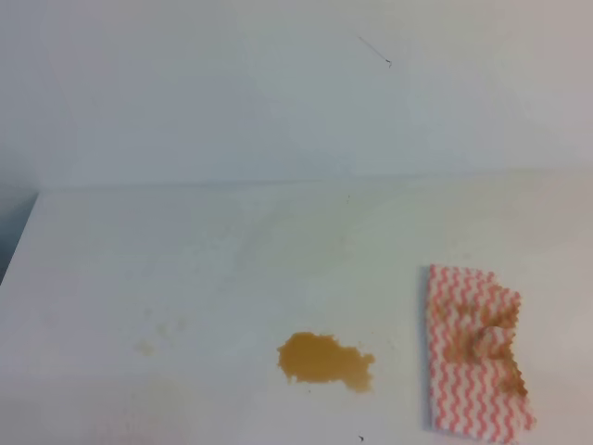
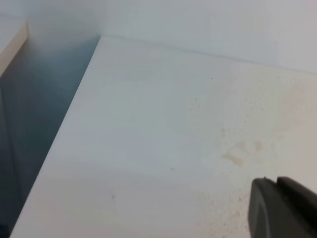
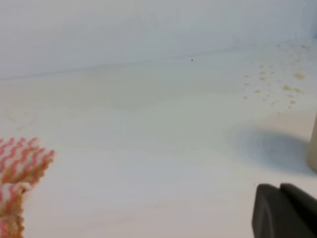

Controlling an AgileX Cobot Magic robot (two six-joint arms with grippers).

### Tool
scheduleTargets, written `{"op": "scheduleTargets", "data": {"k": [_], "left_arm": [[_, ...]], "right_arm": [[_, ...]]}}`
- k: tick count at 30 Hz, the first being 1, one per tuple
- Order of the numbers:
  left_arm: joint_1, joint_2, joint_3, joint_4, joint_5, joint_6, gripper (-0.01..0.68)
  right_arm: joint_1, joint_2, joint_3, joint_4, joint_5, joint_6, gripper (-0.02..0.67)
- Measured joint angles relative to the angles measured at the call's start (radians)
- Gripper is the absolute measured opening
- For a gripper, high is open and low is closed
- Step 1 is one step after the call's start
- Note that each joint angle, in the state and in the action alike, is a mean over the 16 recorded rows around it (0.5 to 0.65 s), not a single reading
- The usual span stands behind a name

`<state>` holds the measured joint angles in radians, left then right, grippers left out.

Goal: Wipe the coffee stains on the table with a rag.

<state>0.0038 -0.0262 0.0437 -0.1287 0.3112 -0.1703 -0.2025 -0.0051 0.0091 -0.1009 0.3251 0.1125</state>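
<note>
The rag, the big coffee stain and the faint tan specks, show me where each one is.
rag (image 1: 473,357): exterior high view, middle of the striped cloth.
coffee stain (image 1: 322,360): exterior high view, centre of the amber blotch.
faint tan specks (image 1: 148,347): exterior high view, on the pale speck left of the blotch.

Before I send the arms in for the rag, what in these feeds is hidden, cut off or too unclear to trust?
- Both arms: absent from the high view.
- Left end effector: its wrist view's corner crops it; jaws unreadable.
- Right end effector: cropped likewise.
- Rag: right wrist view shows only a corner; lower edge near the high view's border.
- Main coffee stain: high view only.
- Tan object: cut by right wrist view's edge, unidentifiable.
</note>
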Motion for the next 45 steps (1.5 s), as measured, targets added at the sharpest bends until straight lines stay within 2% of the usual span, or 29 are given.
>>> {"op": "scheduleTargets", "data": {"k": [28,36,45], "left_arm": [[0.000,0.000,0.000,0.000,0.000,0.000,0.001],[0.000,0.000,0.000,0.000,0.000,0.000,0.001],[0.000,0.000,0.000,0.000,0.000,0.000,0.001]], "right_arm": [[0.000,0.002,-0.005,0.023,-0.019,0.000,-0.004],[0.000,0.002,-0.005,0.038,-0.155,0.005,-0.004],[0.000,0.002,-0.005,0.055,-0.425,0.020,-0.004]]}}
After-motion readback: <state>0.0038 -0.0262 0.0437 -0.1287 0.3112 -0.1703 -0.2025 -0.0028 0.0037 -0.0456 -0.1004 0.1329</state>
